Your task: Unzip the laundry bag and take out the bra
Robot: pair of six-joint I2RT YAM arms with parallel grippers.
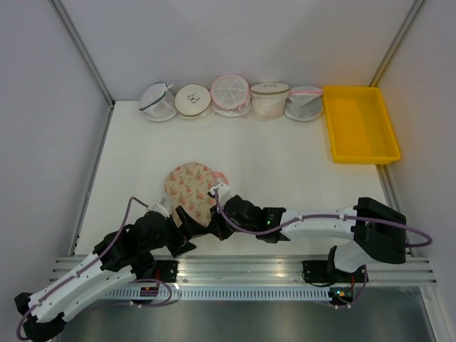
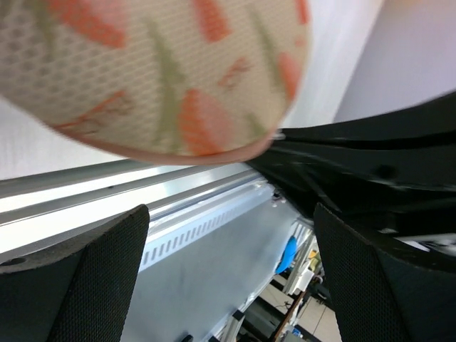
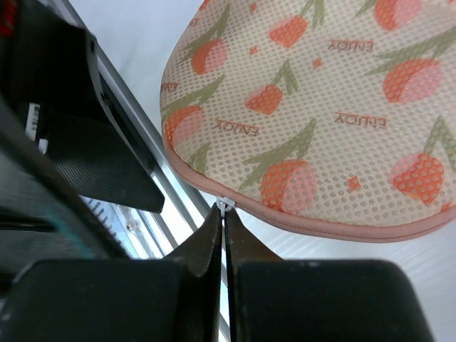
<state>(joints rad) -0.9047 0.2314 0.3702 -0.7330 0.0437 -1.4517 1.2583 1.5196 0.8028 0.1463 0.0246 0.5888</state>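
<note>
Laundry bag (image 1: 189, 187), cream mesh with orange tulip print and pink trim, lay at the near edge of the white table (image 1: 285, 164), zip seemingly closed, bra unseen. Right gripper (image 3: 223, 219) was pinched together on the small silver zipper pull (image 3: 225, 205), evidently to draw it. Left gripper (image 2: 229, 214) stood apart beside the near lobe, probably to brace it.

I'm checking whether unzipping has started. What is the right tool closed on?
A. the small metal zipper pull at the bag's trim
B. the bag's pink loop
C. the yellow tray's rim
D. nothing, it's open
A: in the right wrist view, the right tool has its fingers pressed together on the silver zipper pull at the pink-trimmed edge of the laundry bag.
</note>
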